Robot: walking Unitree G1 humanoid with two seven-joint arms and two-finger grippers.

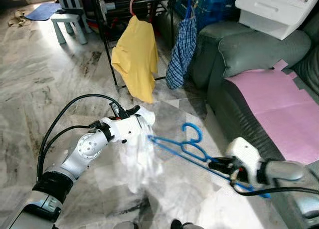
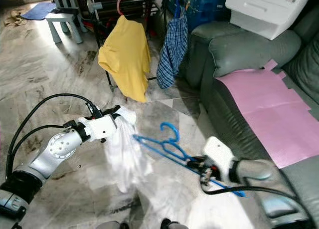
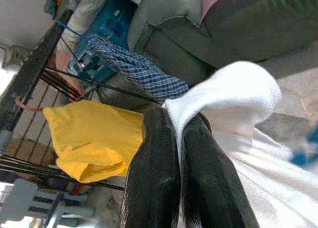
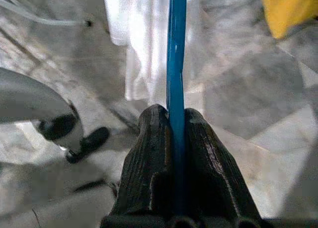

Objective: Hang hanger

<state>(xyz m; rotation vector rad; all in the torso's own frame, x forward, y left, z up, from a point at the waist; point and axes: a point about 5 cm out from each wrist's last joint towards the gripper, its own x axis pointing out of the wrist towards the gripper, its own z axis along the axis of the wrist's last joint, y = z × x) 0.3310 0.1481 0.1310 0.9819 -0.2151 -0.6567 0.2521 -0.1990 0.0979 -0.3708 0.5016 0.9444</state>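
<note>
2 grippers busy in front of you. Your left gripper (image 3: 179,138) has its fingers (image 3: 154,173) pinched tight on a fold of the white garment (image 1: 142,156), which droops from the grip toward the marble floor (image 1: 40,89). Your right gripper (image 4: 171,123) is clamped on the blue hanger (image 1: 184,148), bar running straight between the 2 fingers; the hanger sits in the air btwn both arms, its far end reaching toward the white cloth, hook curling up. Ahead, the black rack (image 1: 107,44) carries a yellow shirt (image 1: 135,57) and a blue checked garment (image 1: 182,49), side by side, the checked one just beside the grey sofa (image 1: 234,54). Pink sheet (image 1: 279,109) lies on the sofa seat, white box (image 1: 276,9) on its armrest corner.
</note>
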